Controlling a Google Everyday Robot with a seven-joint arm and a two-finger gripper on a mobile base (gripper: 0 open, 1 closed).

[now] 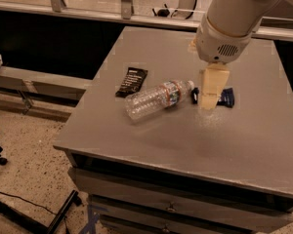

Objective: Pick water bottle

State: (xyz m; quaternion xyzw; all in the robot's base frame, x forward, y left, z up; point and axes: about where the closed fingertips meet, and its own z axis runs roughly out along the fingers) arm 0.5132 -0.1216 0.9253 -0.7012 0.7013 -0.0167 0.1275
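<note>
The water bottle (158, 99) is seen lying on the table (161, 147); the gripper (206, 103) is held just beside its cap.

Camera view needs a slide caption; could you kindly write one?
The gripper hangs by the cap of the water bottle lying on the table.
</note>
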